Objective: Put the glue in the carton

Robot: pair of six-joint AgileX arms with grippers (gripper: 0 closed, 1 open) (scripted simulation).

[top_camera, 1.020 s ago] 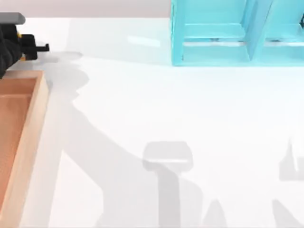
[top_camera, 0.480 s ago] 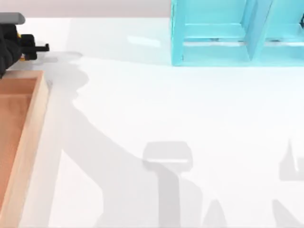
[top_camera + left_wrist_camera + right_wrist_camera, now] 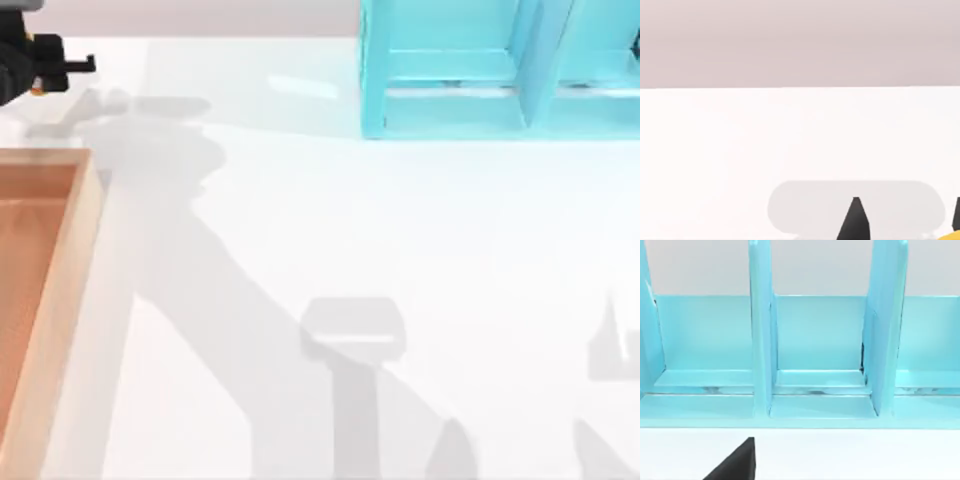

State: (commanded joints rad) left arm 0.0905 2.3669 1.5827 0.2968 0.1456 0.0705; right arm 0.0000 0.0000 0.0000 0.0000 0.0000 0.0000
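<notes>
My left gripper [image 3: 62, 68] is at the table's far left corner, just beyond the back end of the carton [image 3: 88, 240]. The carton is a large box with an orange-brown inside and a tan rim, at the left edge. In the left wrist view the left gripper [image 3: 906, 220] shows two dark fingertips [image 3: 855, 222]. A yellow sliver of the glue [image 3: 951, 236] sits between them, against one finger; the rest of the bottle is hidden. My right gripper [image 3: 735, 465] faces the cyan shelf from a short way off.
A cyan-blue shelf unit [image 3: 500, 70] with upright dividers stands at the back right of the table. Grey arm shadows [image 3: 350, 340] lie across the white tabletop. A pale wall [image 3: 800, 40] runs behind the table's far edge.
My left gripper has moved toward the far edge of the table, away from the carton's back rim. Its shadow has slid to the right. Nothing else has moved.
</notes>
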